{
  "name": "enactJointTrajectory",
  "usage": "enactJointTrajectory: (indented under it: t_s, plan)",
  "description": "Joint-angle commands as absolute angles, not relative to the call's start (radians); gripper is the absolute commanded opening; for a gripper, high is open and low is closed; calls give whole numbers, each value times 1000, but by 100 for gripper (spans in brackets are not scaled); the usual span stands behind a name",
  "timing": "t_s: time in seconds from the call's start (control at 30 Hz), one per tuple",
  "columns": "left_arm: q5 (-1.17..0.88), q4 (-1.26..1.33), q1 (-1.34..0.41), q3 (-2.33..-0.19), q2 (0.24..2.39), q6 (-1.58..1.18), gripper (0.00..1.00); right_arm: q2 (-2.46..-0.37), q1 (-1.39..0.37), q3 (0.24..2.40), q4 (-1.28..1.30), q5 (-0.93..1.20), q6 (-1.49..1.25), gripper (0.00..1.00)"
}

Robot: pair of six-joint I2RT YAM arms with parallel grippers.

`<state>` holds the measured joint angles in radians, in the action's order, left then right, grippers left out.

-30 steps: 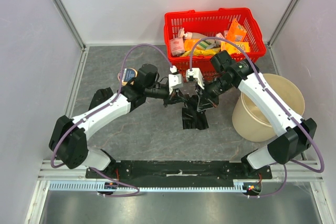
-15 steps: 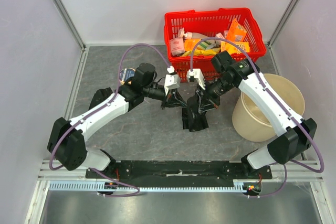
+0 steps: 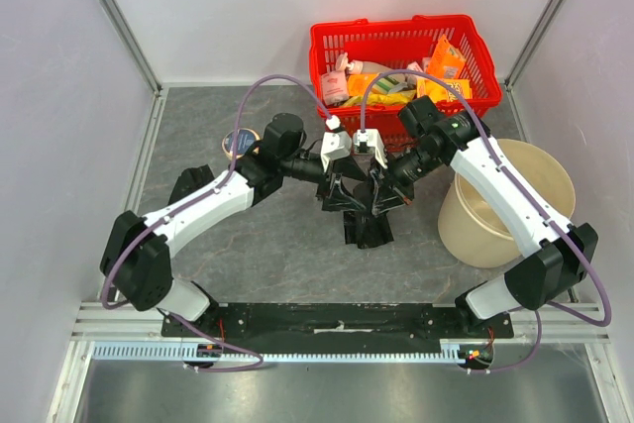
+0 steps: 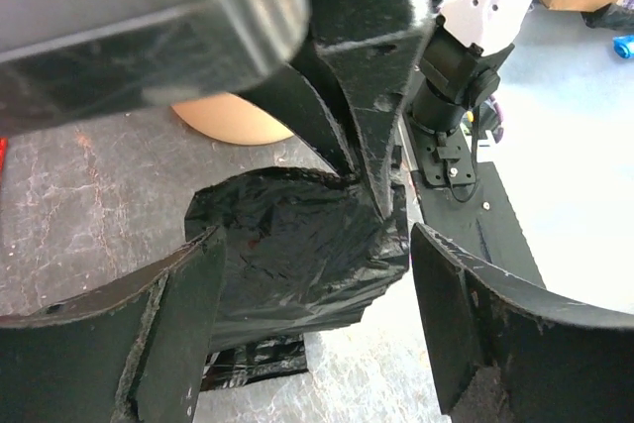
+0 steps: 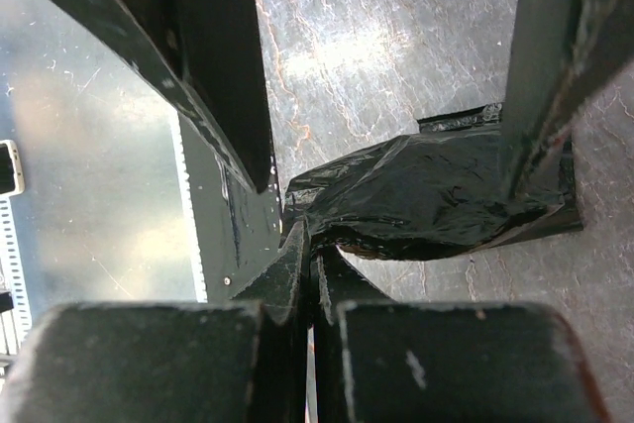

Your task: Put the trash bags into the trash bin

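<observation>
The trash bags (image 3: 365, 227) are a small bundle of thin black plastic. They hang from the right gripper above the grey table (image 3: 248, 255), in the middle, between the two arms. The plastic is shiny and full of wrinkles. It looks very light and soft, so it will likely bend, droop and slide when it is moved. It could also slip out of a weak pinch, or open up and hang down. A good place to hold it is a bunched-up edge or corner, where many layers can be squeezed at once.

The right gripper (image 5: 309, 245) has its two fingers pressed tight together. They seem to pinch the near corner of the bags. The left gripper (image 4: 317, 240) has its fingers wide apart, one on each side of the bags, and holds nothing.

The trash bin (image 3: 466, 230), a round beige bucket, stands on the right, near the bags but not touching them. It is open at the top, and the bags are not in it yet.

Behind the bags is a red basket (image 3: 396, 29) full of bright packets. A small round tin (image 3: 239, 141) sits on the left.

No writing can be read on the bags or the bin. The print on the packets and the tin is too small to read.
</observation>
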<state>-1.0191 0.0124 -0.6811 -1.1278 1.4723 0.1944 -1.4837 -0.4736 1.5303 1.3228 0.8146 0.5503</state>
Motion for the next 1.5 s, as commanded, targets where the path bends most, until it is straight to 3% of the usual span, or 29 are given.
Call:
enactJointTrajectory:
  t_s: [0.0, 0.17, 0.57, 0.63, 0.77, 0.93, 1.13, 1.2, 1.33, 1.47]
  plan:
    - [-980, 150, -699, -1137, 1499, 98, 82, -1480, -469, 1577, 1345, 862, 542, 0]
    - [-979, 183, -706, -1146, 1517, 55, 77, -1480, -471, 1575, 1344, 868, 545, 0]
    - [-1029, 183, -712, -1149, 1529, 35, 19, -1476, -471, 1574, 1344, 870, 546, 0]
    - [-1042, 183, -713, -1149, 1531, 35, 2, -1476, -472, 1574, 1345, 865, 545, 0]
    - [-1051, 179, -712, -1129, 1520, 46, 2, -1473, -471, 1578, 1344, 835, 540, 0]
    - [-1051, 123, -709, -1105, 1491, 119, 2, -1470, -466, 1591, 1345, 787, 526, 13]
    - [-1037, 71, -693, -1078, 1447, 181, 2, -1459, -457, 1588, 1345, 753, 520, 16]
    - [-1038, 64, -689, -1074, 1439, 189, 2, -1456, -457, 1585, 1347, 755, 522, 14]
    - [-1045, 69, -687, -1075, 1437, 176, 2, -1459, -454, 1586, 1344, 758, 520, 0]
    - [-1036, 101, -687, -1081, 1440, 149, 2, -1462, -456, 1586, 1344, 759, 518, 0]
